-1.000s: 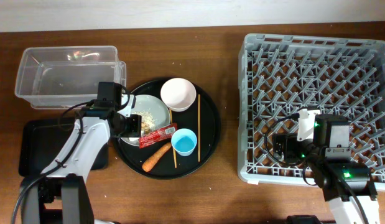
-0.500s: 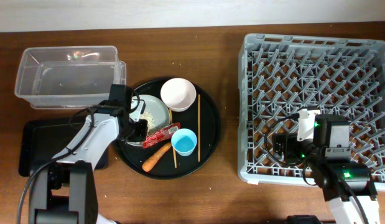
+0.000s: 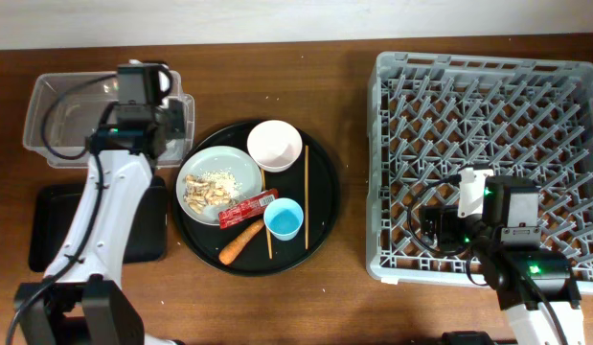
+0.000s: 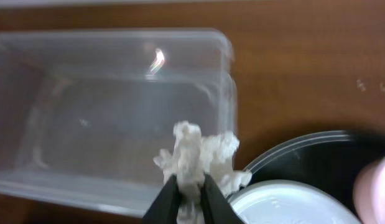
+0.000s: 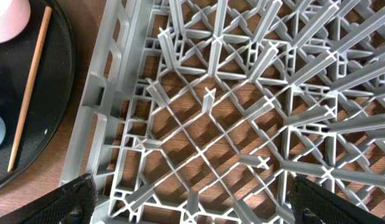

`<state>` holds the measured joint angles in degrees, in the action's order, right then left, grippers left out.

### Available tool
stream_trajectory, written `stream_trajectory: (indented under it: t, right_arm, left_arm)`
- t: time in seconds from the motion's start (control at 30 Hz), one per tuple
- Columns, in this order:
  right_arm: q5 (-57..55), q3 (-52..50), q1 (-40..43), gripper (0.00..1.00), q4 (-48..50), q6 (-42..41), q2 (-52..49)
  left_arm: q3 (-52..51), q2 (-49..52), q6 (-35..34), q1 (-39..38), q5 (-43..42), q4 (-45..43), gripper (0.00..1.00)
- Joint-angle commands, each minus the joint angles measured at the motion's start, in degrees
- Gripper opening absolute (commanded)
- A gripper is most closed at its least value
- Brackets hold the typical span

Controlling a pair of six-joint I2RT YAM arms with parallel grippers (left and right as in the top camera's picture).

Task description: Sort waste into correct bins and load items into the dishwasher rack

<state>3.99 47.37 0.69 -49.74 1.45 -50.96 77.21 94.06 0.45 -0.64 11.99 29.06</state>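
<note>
My left gripper [image 4: 187, 196] is shut on the crumpled white paper bit [image 4: 201, 155] and holds it over the right end of the clear plastic box [image 4: 86, 124]. Overhead, the gripper [image 3: 171, 123] sits at the box's [image 3: 66, 129] right edge. The grey plate [image 3: 234, 163] holds beige food scraps [image 3: 205, 189]. A red wrapper [image 3: 246, 208], a carrot [image 3: 240, 242], a blue cup [image 3: 284, 218], a white-pink bowl [image 3: 274, 144] and chopsticks [image 3: 307, 196] lie on the round black tray [image 3: 325, 192]. My right gripper [image 5: 192, 199] is open and empty over the grey rack [image 3: 488, 96].
The shallow black rectangular tray [image 3: 52, 230] lies in front of the clear box, partly under my left arm. The rack [image 5: 204, 99] fills the right side of the table. The round tray's left rim nearly touches the clear box.
My left gripper rose from the plate with the white paper and moved back and left to the clear box. The plate's scraps now show. The right arm has not moved.
</note>
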Motion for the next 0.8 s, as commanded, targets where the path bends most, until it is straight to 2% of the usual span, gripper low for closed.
stream_trajectory:
  t: [0.0,0.03,0.07,0.1,0.13,0.23,0.33,0.4,0.5,0.57,0.63,0.77]
  right_arm:
    - [0.28,1.07,-0.31,0.98,0.02,-0.63,0.0]
    - [0.28,1.07,-0.31,0.98,0.02,-0.63,0.0]
    - [0.28,1.07,-0.31,0.98,0.02,-0.63,0.0]
    - [0.28,1.07,-0.31,0.98,0.04,-0.63,0.0]
    - [0.31,1.07,-0.31,0.98,0.04,-0.63,0.0]
    - [0.31,1.07,-0.31,0.98,0.04,-0.63,0.0]
    - [0.28,1.07,-0.31,0.98,0.04,-0.63,0.0]
    - [0.28,1.07,-0.31,0.98,0.04,-0.63,0.0]
    - [0.28,1.07,-0.31,0.99,0.04,-0.63,0.0]
    - [0.31,1.07,-0.31,0.98,0.04,-0.63,0.0]
    - [0.31,1.07,-0.31,0.98,0.04,-0.63,0.0]
    - [0.31,1.07,-0.31,0.98,0.02,-0.63,0.0]
  left_arm:
    - [0.79,1.46,0.24,3.87,1.73,-4.09,0.17]
    - [0.79,2.8,0.26,4.42,1.25,-4.63,0.26]
    - [0.79,4.0,0.26,4.7,0.72,-5.16,0.52]
    - [0.79,4.9,0.52,4.85,0.94,-5.92,0.72]
    - [0.81,5.09,0.52,5.01,0.92,-6.34,0.77]
    - [2.49,3.52,0.46,4.98,0.13,-5.7,0.79]
    - [2.67,0.24,0.46,3.98,-13.07,1.99,0.75]
    - [2.67,-0.33,0.48,1.92,-23.12,12.68,0.75]
    - [2.4,1.05,2.29,-2.51,-23.58,26.58,0.75]
    - [2.34,3.17,8.7,-5.73,-23.56,33.2,0.8]
    - [2.32,5.44,10.03,-8.09,-23.06,36.37,0.86]
    - [2.32,11.91,10.03,-10.78,-22.73,37.62,0.86]
